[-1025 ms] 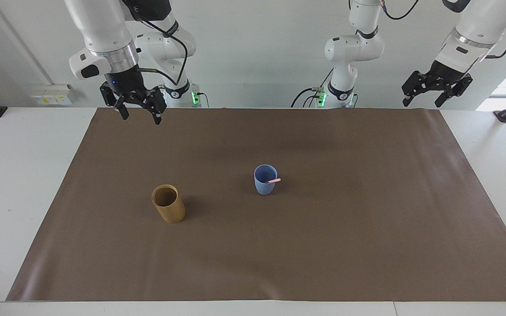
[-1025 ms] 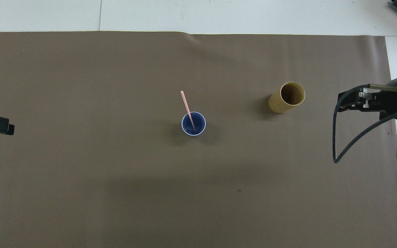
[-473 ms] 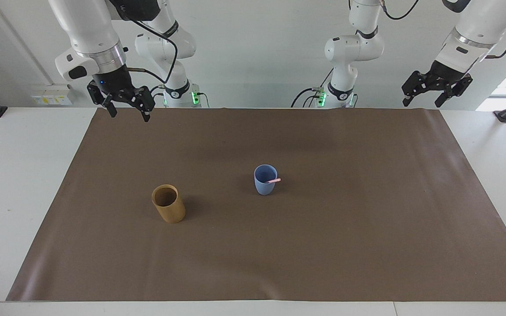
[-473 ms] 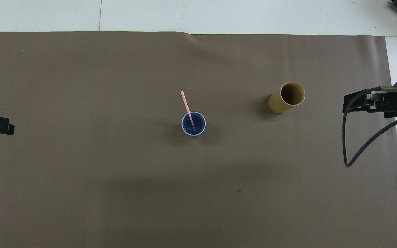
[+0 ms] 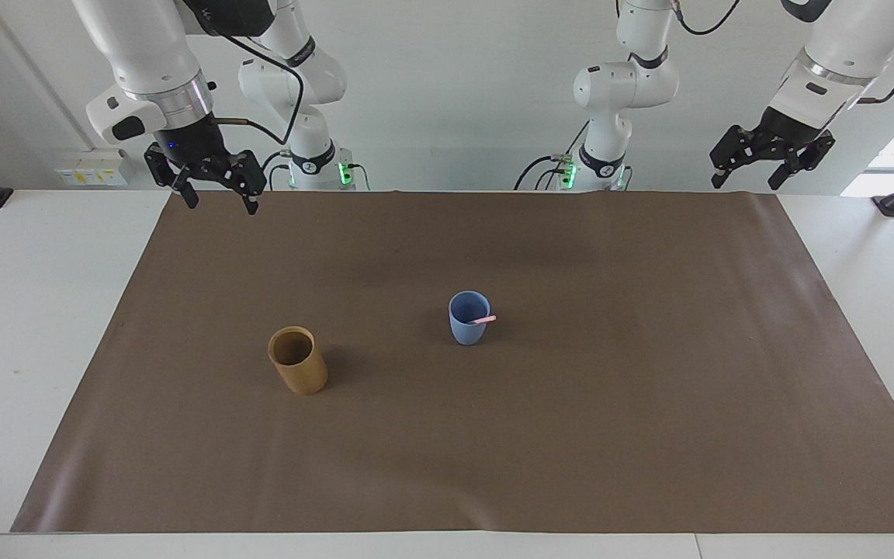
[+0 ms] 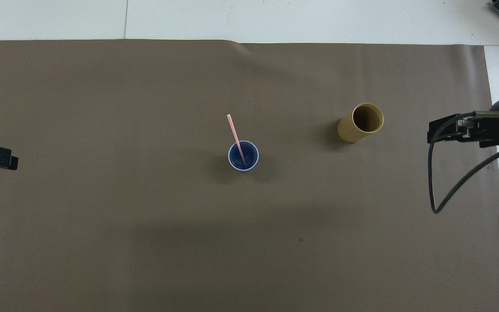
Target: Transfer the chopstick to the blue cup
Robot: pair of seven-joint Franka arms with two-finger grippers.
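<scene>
Near the middle of the brown mat (image 5: 649, 404) we see the blue cup (image 5: 469, 318) standing upright, and one pale pink chopstick (image 6: 236, 138) stands inside it. Its lower end is at the bottom of the cup, and its upper part leans on the rim and sticks out on the side farther from the robots. We can make out only one stick.

What has changed in the last second is the right gripper (image 5: 216, 196). It has moved only slightly, and it still hangs over the mat's edge at the right arm's end. Its fingers are spread wide and they hold nothing. The left gripper (image 5: 750, 177) waits in the air over the middle of the mat's edge at the left arm's end, also wide and empty; it has not moved.

We judge that the transfer is done and the right arm is coming to rest.

The tan bamboo cup (image 5: 296, 360) stands on the mat toward the right arm's end, a little farther from the robots than the blue cup and well apart from it. It looks empty inside.
</scene>
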